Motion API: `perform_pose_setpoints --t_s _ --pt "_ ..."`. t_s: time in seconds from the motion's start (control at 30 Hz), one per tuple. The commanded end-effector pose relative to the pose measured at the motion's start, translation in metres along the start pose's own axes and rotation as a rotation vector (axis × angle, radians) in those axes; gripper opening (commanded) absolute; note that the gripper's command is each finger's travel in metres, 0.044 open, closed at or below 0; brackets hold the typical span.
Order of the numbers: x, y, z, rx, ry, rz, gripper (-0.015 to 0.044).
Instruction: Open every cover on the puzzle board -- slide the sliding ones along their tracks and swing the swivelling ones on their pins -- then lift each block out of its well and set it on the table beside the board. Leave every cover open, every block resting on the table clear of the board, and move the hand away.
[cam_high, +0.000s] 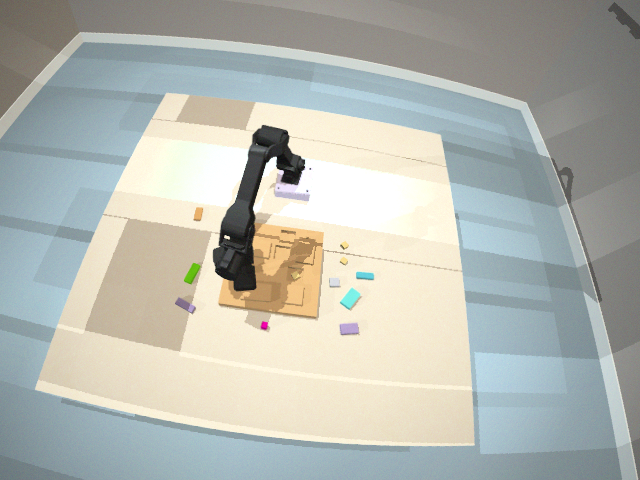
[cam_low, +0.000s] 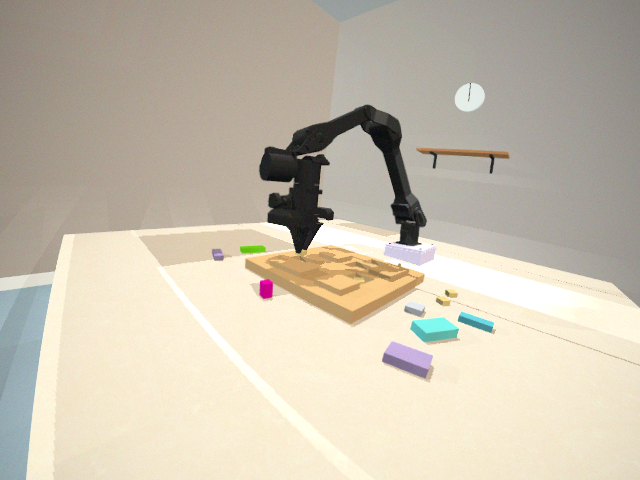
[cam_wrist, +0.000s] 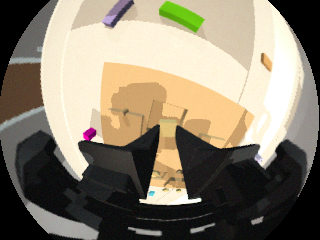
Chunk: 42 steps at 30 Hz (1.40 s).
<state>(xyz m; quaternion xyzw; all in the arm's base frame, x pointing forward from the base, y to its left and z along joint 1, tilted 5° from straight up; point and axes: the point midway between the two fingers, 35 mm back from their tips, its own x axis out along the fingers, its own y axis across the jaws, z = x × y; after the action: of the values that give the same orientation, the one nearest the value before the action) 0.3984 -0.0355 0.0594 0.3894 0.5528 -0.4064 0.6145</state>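
The tan puzzle board (cam_high: 310, 310) (cam_low: 355, 310) (cam_wrist: 112, 75) has raised wooden covers, one of them a cover (cam_high: 294, 296) (cam_low: 338, 282) near its front right. My gripper (cam_low: 300, 252) (cam_wrist: 167, 128) is shut on a pale yellow block (cam_low: 303, 253), low over the board's left part; whether the block is clear of the board I cannot tell. Another yellow block (cam_high: 295, 275) (cam_low: 360, 279) shows in the board. To the board's right on the table lie two small yellow blocks (cam_high: 344, 244) (cam_high: 343, 260) (cam_low: 451, 292) (cam_low: 443, 300). The arm hides part of the board in the top view.
Right of the board lie grey (cam_high: 334, 282), blue (cam_high: 364, 275), cyan (cam_high: 350, 298) and purple (cam_high: 349, 328) blocks. A magenta block (cam_high: 264, 325) stands before it. Green (cam_high: 192, 273), purple (cam_high: 185, 304) and orange (cam_high: 198, 213) blocks lie left. The arm's base (cam_high: 292, 195) stands behind the board.
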Motion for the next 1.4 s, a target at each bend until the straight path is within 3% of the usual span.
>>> perform_pose_setpoints --t_s 0.0,1.03,1.37 --pt "-0.010 0.001 0.001 0.003 -0.007 0.011 0.0080" --pt "-0.069 0.000 0.000 0.002 -0.007 0.010 0.0080" --pt "-0.071 -0.016 0.021 0.002 -0.007 0.008 0.0080"
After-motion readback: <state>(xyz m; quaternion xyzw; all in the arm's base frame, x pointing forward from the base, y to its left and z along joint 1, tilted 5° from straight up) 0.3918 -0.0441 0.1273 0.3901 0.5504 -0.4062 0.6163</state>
